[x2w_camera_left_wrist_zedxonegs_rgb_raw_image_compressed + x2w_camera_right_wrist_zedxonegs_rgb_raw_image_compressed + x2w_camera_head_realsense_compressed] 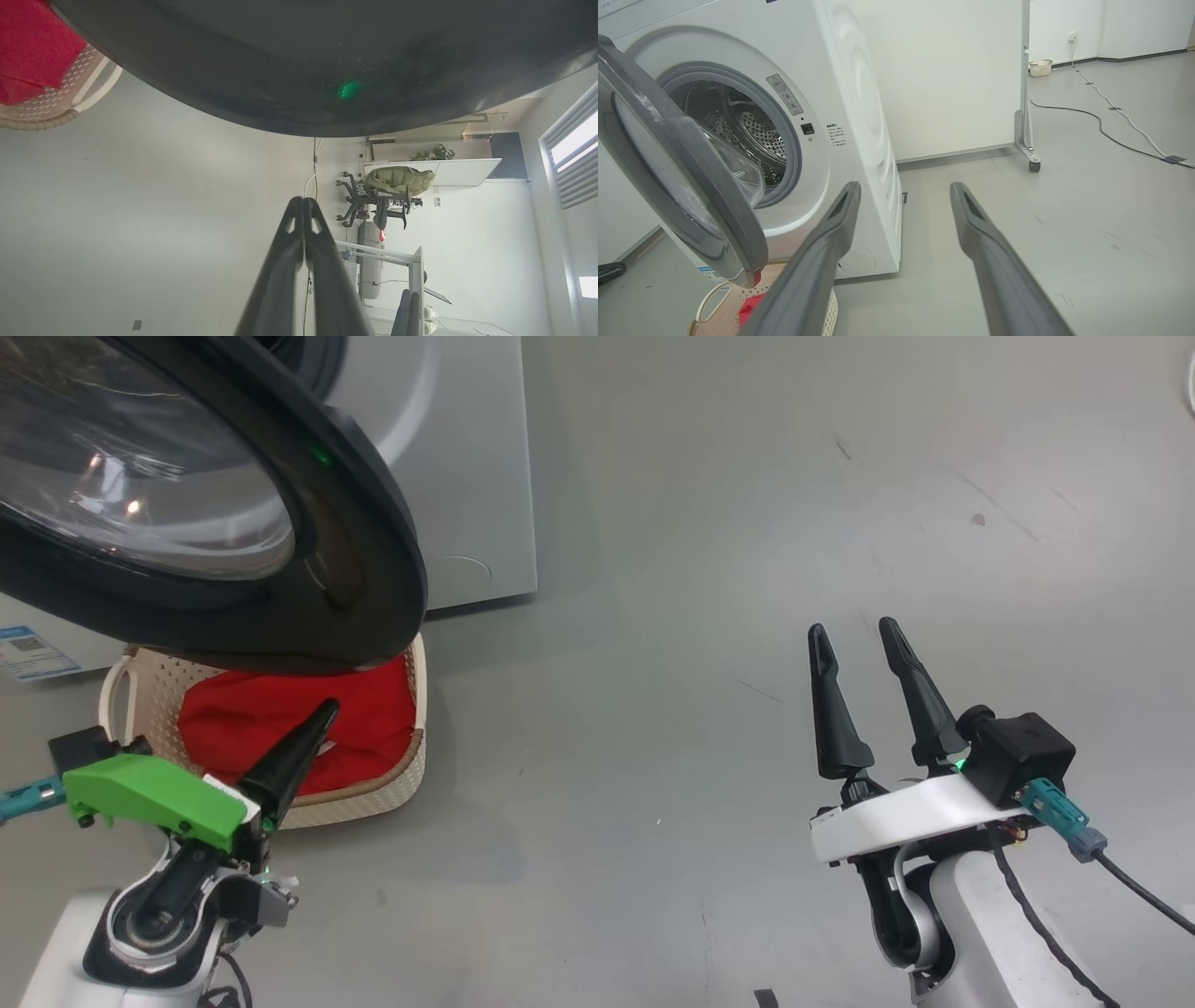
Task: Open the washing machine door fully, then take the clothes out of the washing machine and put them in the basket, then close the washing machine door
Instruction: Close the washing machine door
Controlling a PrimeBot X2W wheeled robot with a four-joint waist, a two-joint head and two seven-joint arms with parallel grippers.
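The door (140, 476) sticks out from the washing machine (457, 476) on the left and hangs over the basket (373, 793). It hides the far part of the basket and the far edge of the red clothes (280, 719) that lie in it. In the head view it hides the round hole of the machine too. A blue sticker (33, 653) is cut off at the left edge.

From the right wrist view you can see into the steel drum (761, 133). The door covers its low part, so I cannot tell if more clothes are in there. In that view the basket is cut off at the bottom and partly behind a finger.

The left gripper (327, 709) is on the near side of the basket. Its two fingers are pressed together and hold nothing. In the left wrist view the black door rim is just past their tips, not touching, with a small green glow (349, 88) on it. The right gripper (851, 627) is well off to the right over bare floor (700, 523). Its fingers are wide apart with nothing between them.

The floor is grey and smooth, with a few dark marks. The walls are white. Far off, a cable (1111, 126) runs over the floor and a second small basket (1040, 68) sits by the wall. A white screen on wheels (1024, 93) stands behind the machine. A chair (373, 205) with a green coat (397, 179) looks small and far away.
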